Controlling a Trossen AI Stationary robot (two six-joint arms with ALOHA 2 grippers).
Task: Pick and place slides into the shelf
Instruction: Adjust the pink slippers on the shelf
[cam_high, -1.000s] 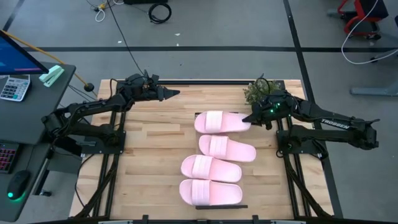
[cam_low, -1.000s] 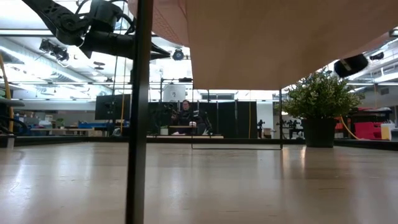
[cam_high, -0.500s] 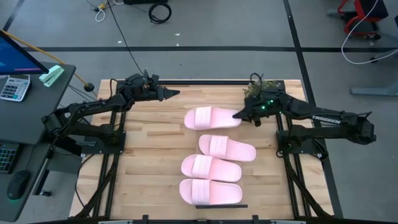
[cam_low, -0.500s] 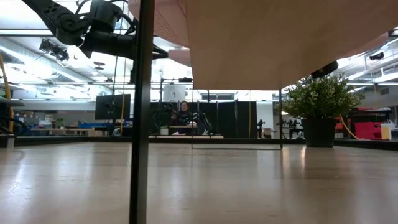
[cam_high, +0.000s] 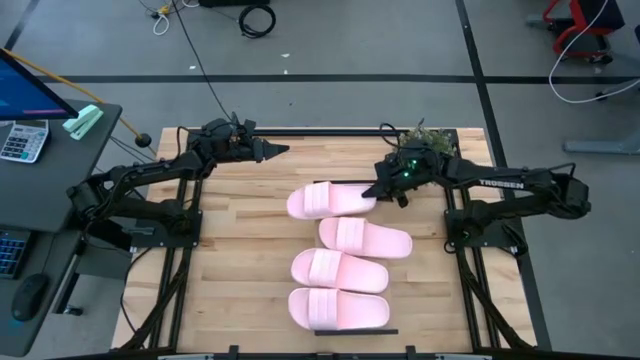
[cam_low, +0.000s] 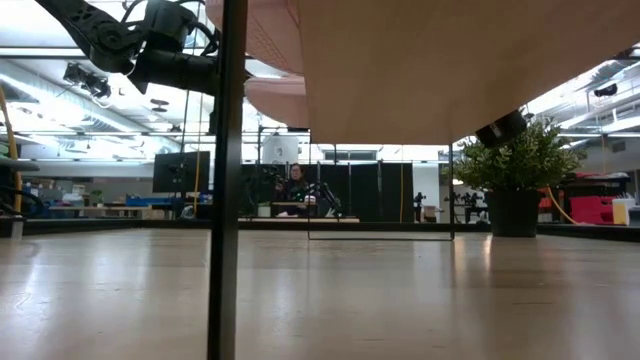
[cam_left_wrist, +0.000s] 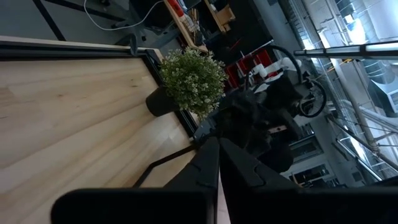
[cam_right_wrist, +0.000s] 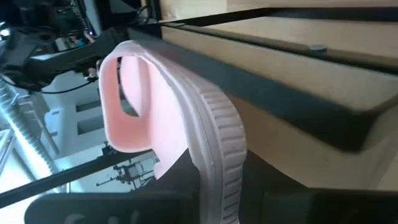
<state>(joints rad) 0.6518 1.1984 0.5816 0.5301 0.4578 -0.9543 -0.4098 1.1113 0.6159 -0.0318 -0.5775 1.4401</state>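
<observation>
Shelf (cam_low: 400, 70) cropped in low view

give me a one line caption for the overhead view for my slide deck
Right hand grips one pink slide above the table while three more slides lie in a row; left hand waits.

3 slides (cam_high: 340, 262) on shelf, 1 in right hand, plant (cam_high: 425, 140) behind

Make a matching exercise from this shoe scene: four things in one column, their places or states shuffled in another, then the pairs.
Things
1. left hand
2. right hand
3. plant
4. nearest slide

States
A. far right corner of the table
B. shut on the far slide's end
C. flat on the shelf, untouched
D. shut, empty, raised at the far left

Pairs: 1-D, 2-B, 3-A, 4-C
</observation>
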